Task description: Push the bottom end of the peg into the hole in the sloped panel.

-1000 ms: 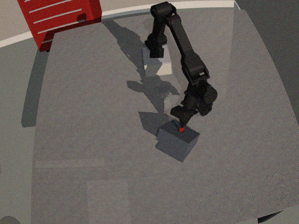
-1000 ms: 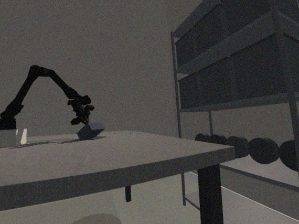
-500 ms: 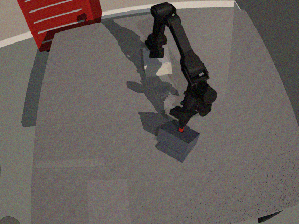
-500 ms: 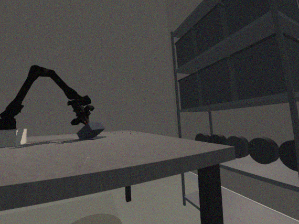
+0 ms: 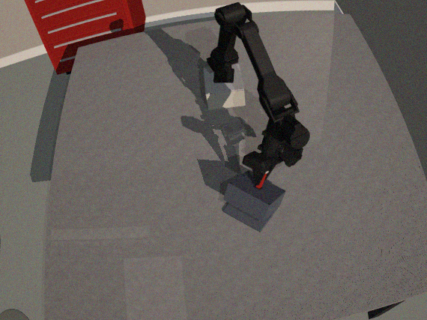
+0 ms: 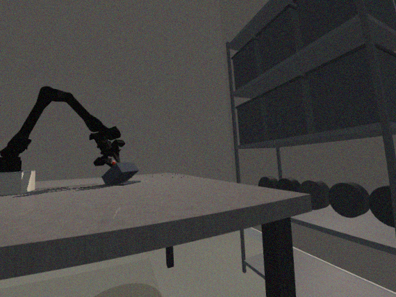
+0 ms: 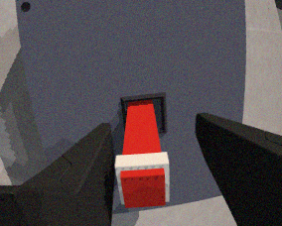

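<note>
The red peg [image 5: 261,181] [image 6: 113,163] [image 7: 142,131] has flat sides and a white band near its top. Its lower end is at the square hole [image 7: 160,113] in the sloped grey-blue panel [image 5: 270,195] [image 6: 122,174] [image 7: 74,55]. In the wrist view the peg stands out toward the camera, and a dark gap shows at the hole's right side. How deep its end sits is hard to tell. My gripper [image 5: 263,177] [image 7: 154,128] is open, with one finger on each side of the peg and visible gaps between them.
A small dark round mark [image 7: 25,6] is in the panel's corner. The arm's pale base block [image 5: 237,97] [image 6: 14,182] stands behind the panel. A red drawer cabinet [image 5: 86,12] and a shelf rack [image 6: 232,94] stand beyond the table [image 5: 131,188] [image 6: 194,206].
</note>
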Controlling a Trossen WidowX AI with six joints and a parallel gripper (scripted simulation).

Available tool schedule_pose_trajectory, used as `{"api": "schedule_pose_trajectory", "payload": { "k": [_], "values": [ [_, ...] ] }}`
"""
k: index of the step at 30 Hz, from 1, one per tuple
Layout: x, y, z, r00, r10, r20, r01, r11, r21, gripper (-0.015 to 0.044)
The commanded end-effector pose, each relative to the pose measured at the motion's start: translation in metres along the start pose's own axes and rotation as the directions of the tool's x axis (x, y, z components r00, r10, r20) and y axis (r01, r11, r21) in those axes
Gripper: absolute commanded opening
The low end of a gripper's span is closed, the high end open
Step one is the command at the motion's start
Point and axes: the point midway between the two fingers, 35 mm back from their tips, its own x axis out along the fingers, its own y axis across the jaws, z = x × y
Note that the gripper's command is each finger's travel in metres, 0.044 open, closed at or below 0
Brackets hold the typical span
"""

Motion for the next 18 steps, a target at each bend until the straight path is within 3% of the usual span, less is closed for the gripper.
{"api": "schedule_pose_trajectory", "payload": {
  "k": [1,7,18],
  "values": [
    [0.0,0.0,0.0,1.0,-0.001,0.0,0.001,1.0,0.0,0.0289],
    [-0.006,0.0,0.001,1.0,0.0,-0.001,0.0,1.0,-0.001,0.044],
    [-0.031,0.001,0.004,1.0,0.006,-0.005,-0.006,1.0,-0.005,0.044]
  ]
}}
